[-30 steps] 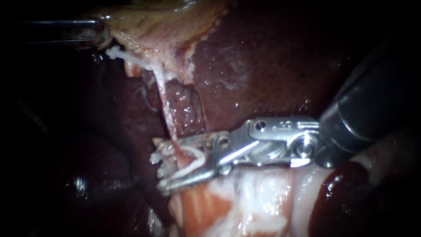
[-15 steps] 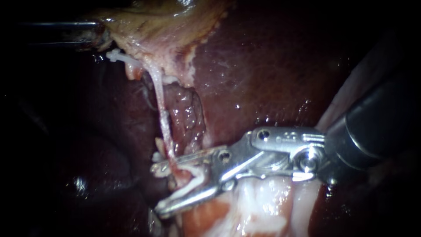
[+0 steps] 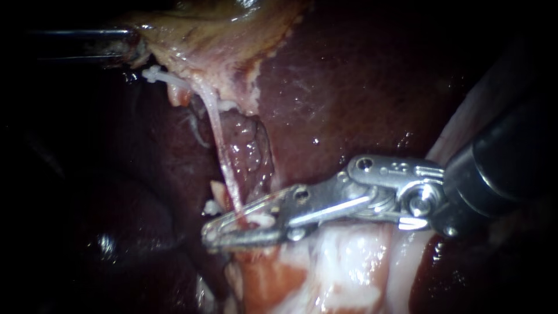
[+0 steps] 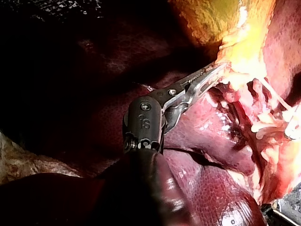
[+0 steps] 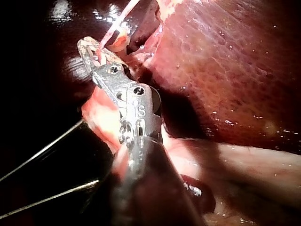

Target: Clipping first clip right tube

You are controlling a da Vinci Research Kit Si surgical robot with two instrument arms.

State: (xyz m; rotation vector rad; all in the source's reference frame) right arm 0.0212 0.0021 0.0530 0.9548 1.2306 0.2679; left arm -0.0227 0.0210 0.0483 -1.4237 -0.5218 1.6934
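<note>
Endoscope view. The right instrument [image 3: 216,231] enters from the right edge and reaches to the lower centre. Its jaws are narrow, almost together, squeezing a white clip [image 3: 263,220] around the tube [image 3: 224,157]. The tube is a thin pale strand running taut from the gallbladder [image 3: 221,35] at upper centre down into the jaws. At the upper left, the left instrument [image 4: 220,69] has its jaws closed on the gallbladder's edge, holding it up.

Likely risks: the tube looks thin and stretched, so a sideways or backward drag by the clamped right instrument, or more pull from the left one, could tear it. It cannot be seen whether the clip fully rings the tube. If it does not, it could slip off once released.

Room to move: the liver [image 3: 349,87] lies close above and behind the jaws, and pale tissue [image 3: 337,261] lies just under the lower jaw. Dark open space lies left of the tips. The way back along the shaft, to the right, looks clear.
</note>
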